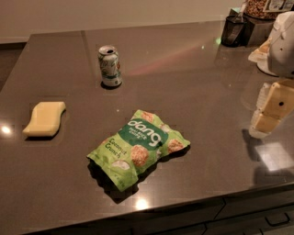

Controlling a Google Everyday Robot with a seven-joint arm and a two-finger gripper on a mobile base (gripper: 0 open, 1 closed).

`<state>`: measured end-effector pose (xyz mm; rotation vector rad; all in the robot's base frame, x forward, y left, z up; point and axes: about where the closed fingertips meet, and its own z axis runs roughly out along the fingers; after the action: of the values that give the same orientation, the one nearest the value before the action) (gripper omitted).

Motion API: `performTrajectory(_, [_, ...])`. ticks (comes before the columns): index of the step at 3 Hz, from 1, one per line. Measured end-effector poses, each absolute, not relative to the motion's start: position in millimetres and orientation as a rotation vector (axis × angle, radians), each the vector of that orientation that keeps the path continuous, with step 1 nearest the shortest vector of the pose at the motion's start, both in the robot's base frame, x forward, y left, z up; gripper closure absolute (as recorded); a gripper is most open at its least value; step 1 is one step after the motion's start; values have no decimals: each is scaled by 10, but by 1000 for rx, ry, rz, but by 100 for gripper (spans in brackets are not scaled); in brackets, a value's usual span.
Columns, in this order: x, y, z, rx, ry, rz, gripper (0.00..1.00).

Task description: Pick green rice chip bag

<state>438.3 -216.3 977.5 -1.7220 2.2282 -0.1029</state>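
Observation:
The green rice chip bag [139,148] lies flat on the dark countertop [193,78], near the front edge, tilted with its "dang" logo facing up. It is a crinkly light-green pouch with a dark-green band and pictured round chips. My gripper [271,112] hangs at the right edge of the camera view, above the counter and well to the right of the bag, a little farther back. It touches nothing and holds nothing. The white arm [282,43] rises behind it.
A green-and-white soda can [109,66] stands upright at the back left. A pale yellow sponge [44,119] lies at the left. A black container [234,30] and a jar [257,8] stand at the far right corner. Drawers [257,215] run below the front edge.

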Motion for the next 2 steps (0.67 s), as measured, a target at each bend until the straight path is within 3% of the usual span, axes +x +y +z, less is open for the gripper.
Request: performTrajectory(2, [4491, -1928, 9732, -1808, 2163, -88, 0])
